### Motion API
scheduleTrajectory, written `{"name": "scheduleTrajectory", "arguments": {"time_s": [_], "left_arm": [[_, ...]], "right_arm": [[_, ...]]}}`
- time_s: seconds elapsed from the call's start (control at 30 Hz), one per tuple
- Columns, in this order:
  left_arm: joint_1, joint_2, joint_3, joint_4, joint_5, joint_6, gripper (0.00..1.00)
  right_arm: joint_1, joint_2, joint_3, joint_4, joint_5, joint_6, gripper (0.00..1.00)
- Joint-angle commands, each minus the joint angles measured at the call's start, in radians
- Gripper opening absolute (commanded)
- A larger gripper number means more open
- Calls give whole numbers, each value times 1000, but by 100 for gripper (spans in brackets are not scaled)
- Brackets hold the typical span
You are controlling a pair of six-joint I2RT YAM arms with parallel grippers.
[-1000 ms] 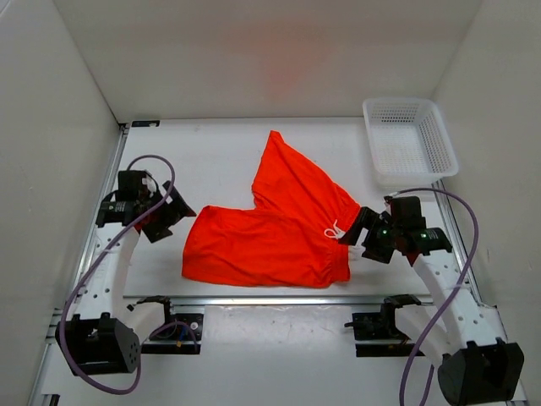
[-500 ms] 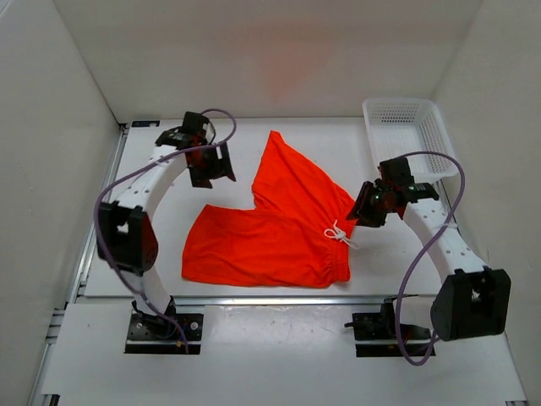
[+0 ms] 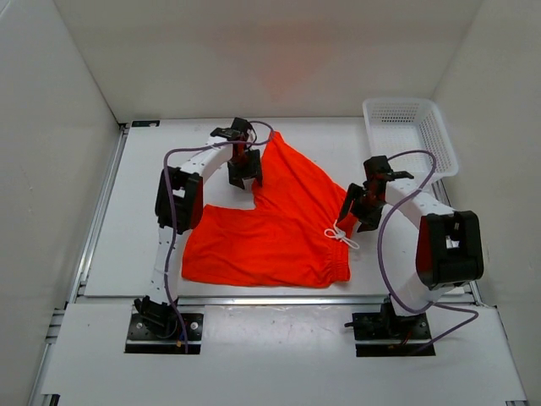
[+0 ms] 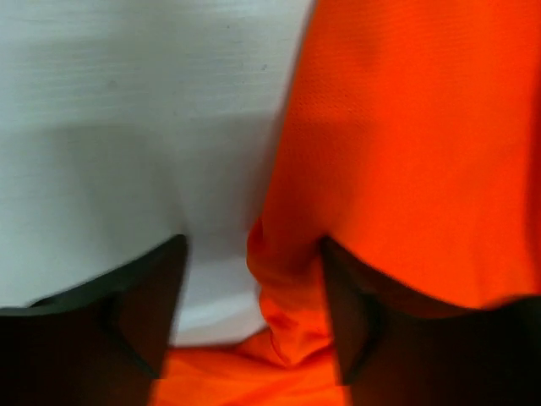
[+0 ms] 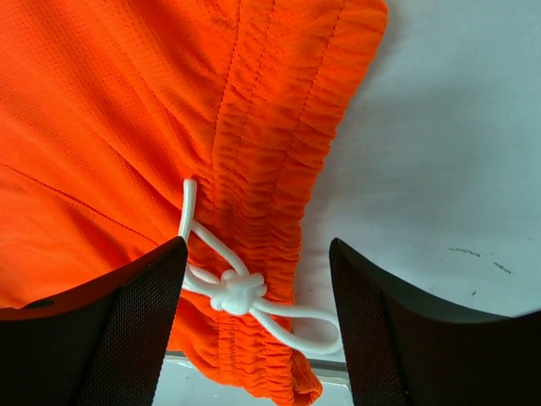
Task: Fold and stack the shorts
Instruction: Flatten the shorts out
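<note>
Bright orange-red all over the shorts (image 3: 279, 222), plain, with a fine dotted mesh weave up close and darker ruched stitch lines along the waistband (image 5: 270, 152). Pure white on the drawstring (image 5: 241, 292), sharp against the orange. White on the surface (image 3: 135, 228), faintly grey, with a few dark scuff marks (image 5: 463, 251). White too on the basket (image 3: 410, 139), patterned with a grid of small holes. Matte black on the left gripper (image 4: 251, 279) and right gripper (image 5: 258, 271), with fine cross-hatching on the right fingers (image 5: 127, 330). White links and black joints on the left arm (image 3: 199, 158) and right arm (image 3: 410, 199), purple on the cables (image 3: 378, 241). Off-white on the walls (image 3: 254, 51), with a faint reddish tint on the far one.
</note>
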Motion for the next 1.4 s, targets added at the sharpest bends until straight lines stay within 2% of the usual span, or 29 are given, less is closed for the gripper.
{"name": "scheduleTrajectory", "arguments": {"time_s": [0.0, 0.07, 0.13, 0.17, 0.2, 0.23, 0.3, 0.33, 0.47, 0.57, 0.67, 0.73, 0.77, 0.83, 0.87, 0.93, 0.97, 1.03, 1.2, 1.37], "left_arm": [[-11, 8, 57, -24, 34, 11, 68], [-11, 22, 68, -24, 48, 11, 59], [-11, 31, 68, -24, 68, 11, 44], [-11, 31, 68, -24, 68, 11, 18], [-11, 31, 56, -24, 68, 11, 10], [2, 16, 42, -24, 59, 11, 10], [30, -33, -2, -12, 36, 1, 10], [44, -57, -73, -12, 7, 1, 10], [130, -273, -306, 37, -79, -9, 10], [183, -384, -475, 59, -154, 0, 10], [206, -507, -595, 59, -196, 9, 12], [218, -564, -625, 59, -205, 9, 18], [230, -574, -635, 59, -205, 9, 29], [252, -565, -635, 59, -190, 21, 41], [252, -565, -613, 59, -181, 30, 53], [262, -551, -597, 59, -144, 30, 85], [273, -542, -586, 59, -144, 30, 90], [282, -529, -543, 59, -133, 30, 91], [318, -429, -373, 48, -104, 21, 83], [309, -215, -158, 7, -92, 21, 83]], "right_arm": [[9, 18, 22, 36, 6, -12, 73], [19, 41, 13, 64, -14, -12, 73], [49, 84, 22, 64, -25, -12, 73], [61, 98, 38, 73, -25, -12, 71], [93, 125, 49, 73, -25, -1, 69], [111, 138, 62, 73, -25, -1, 56], [172, 177, 106, 73, -34, 11, 38], [193, 190, 123, 73, -34, 20, 23], [288, 248, 203, 73, -34, 40, 6], [345, 264, 221, 64, -23, 50, 0], [369, 264, 210, 64, 24, 62, 0], [369, 264, 180, 64, 49, 73, 0], [369, 255, 180, 64, 73, 73, 0], [369, 254, 180, 64, 74, 64, 0], [369, 254, 190, 52, 74, 64, 2], [369, 245, 224, 51, 74, 24, 43], [380, 236, 239, 29, 74, 15, 59], [389, 236, 293, -4, 119, 5, 78], [366, 239, 374, -38, 221, 5, 80], [329, 357, 508, -47, 221, -16, 76]]}}
